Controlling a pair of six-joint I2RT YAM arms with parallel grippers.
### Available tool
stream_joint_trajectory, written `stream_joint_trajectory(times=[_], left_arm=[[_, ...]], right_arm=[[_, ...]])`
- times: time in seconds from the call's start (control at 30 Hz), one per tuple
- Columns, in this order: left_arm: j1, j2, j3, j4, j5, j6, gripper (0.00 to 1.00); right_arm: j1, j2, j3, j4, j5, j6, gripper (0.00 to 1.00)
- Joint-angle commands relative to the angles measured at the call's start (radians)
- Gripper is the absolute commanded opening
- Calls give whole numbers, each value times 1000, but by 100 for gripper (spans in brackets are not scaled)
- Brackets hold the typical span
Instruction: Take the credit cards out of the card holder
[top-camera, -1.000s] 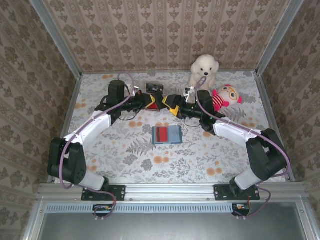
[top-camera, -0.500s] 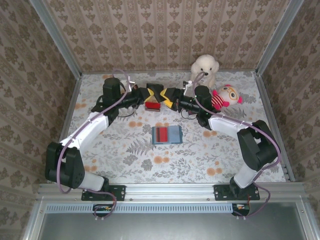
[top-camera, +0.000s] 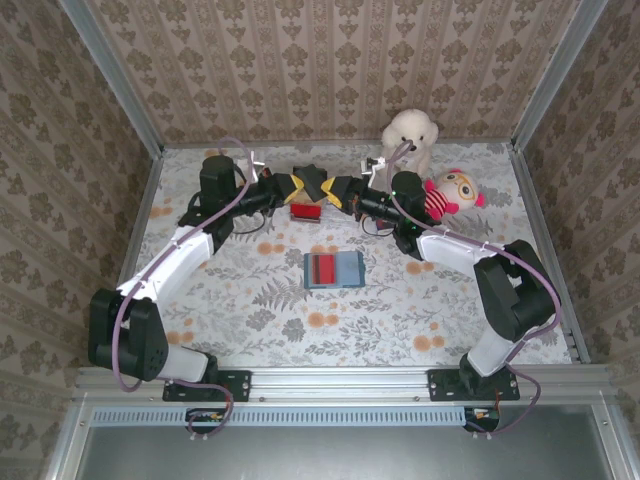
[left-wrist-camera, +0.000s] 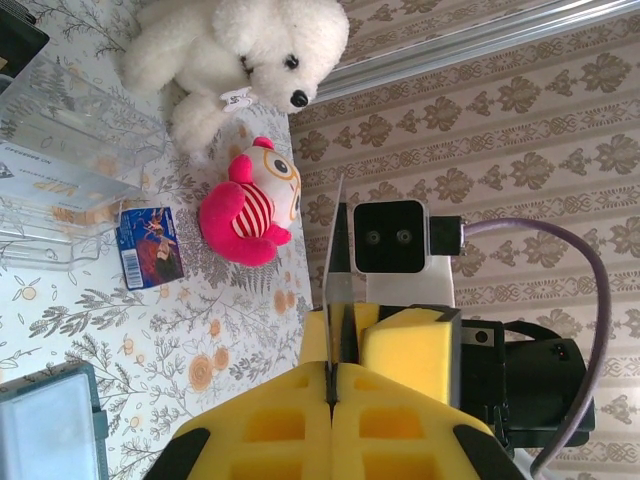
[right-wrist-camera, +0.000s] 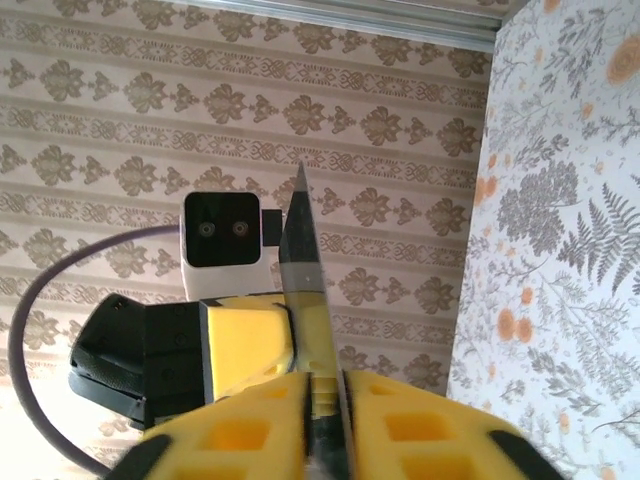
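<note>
- Where the arms meet near the far edge of the table (top-camera: 250, 300), the left gripper (top-camera: 306, 189) and right gripper (top-camera: 332, 190) pinch one black card (top-camera: 307, 212). The card holder (top-camera: 348, 270) lies mid-table with a red card (top-camera: 322, 268) inside.
- Left wrist: the left gripper (left-wrist-camera: 330, 372) is clamped tight on the black card (left-wrist-camera: 335, 265), seen edge-on.
- Right wrist: the right gripper (right-wrist-camera: 322, 385) is closed on the black card (right-wrist-camera: 303, 265).

Left gripper (top-camera: 303, 190) meets right gripper (top-camera: 335, 190), clamped
</note>
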Motion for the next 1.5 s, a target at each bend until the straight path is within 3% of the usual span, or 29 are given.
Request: stream_joint_trajectory(times=[0.0, 0.07, 0.17, 0.2, 0.3, 0.47, 0.53, 0.67, 0.83, 1.03, 1.47], left_arm=[[10, -17, -4, -26, 17, 13, 2], [17, -27, 5, -106, -14, 53, 14], [39, -43, 54, -378, -146, 190, 53], [45, -50, 65, -462, -206, 246, 59], [79, -68, 41, -518, -247, 304, 71], [143, -92, -16, -576, -288, 410, 89], [173, -103, -35, -585, -284, 453, 94], [231, -124, -56, -610, -270, 526, 100], [257, -140, -55, -635, -291, 608, 100], [257, -132, -55, -646, -297, 636, 100], [257, -46, -50, -648, -287, 627, 100]], right_arm=[[-1, -19, 20, -69, -1, -98, 10], [0, -32, 32, -150, 13, -176, 4], [-1, -47, 54, -270, 44, -339, 0], [0, -48, 68, -309, 49, -412, 0], [-1, -40, 135, -474, 80, -611, 0], [-1, 35, 334, -802, 128, -1069, 0], [-1, 66, 387, -851, 155, -1223, 0], [1, 134, 496, -907, 174, -1435, 0], [2, 276, 728, -1093, 197, -1697, 0], [2, 380, 826, -1111, 204, -1970, 0], [-20, 586, 1074, -1179, 160, -2197, 0]])
